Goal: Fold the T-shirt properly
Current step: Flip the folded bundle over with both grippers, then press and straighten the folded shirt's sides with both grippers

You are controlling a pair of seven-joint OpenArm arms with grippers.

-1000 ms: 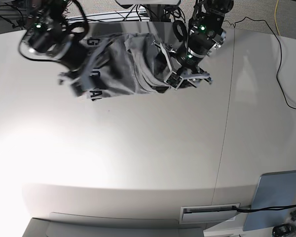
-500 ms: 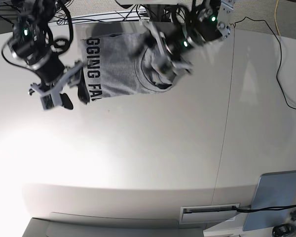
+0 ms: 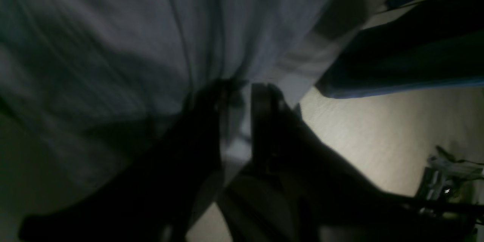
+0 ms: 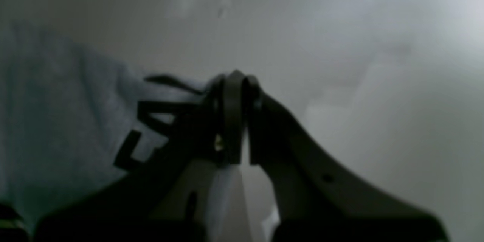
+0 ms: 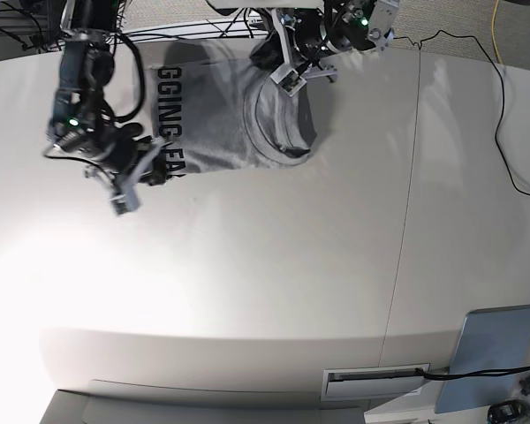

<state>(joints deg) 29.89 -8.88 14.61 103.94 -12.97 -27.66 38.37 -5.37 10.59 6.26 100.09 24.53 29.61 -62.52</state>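
The grey T-shirt [image 5: 216, 124] lies at the far edge of the white table [image 5: 291, 265], lettering side up, with its ribbed collar [image 5: 278, 124] folded over on the right. My right gripper [image 5: 155, 168] is at the shirt's near left corner. In the right wrist view its fingers [image 4: 234, 83] are shut on the fabric beside the black letters [image 4: 143, 128]. My left gripper [image 5: 287, 78] is at the shirt's far right edge. In the left wrist view it [image 3: 236, 90] pinches a fold of grey cloth [image 3: 113, 45].
Cables [image 5: 459, 40] run along the floor behind the table's far edge. A grey flat panel [image 5: 495, 353] and a slot plate [image 5: 375, 382] sit at the near right corner. A seam [image 5: 406, 221] crosses the table top.
The bunched, lifted shirt has been drawn out flatter, lettering showing. My left gripper moved back to the table's far edge. My right gripper swung out left, then back to the shirt's corner.
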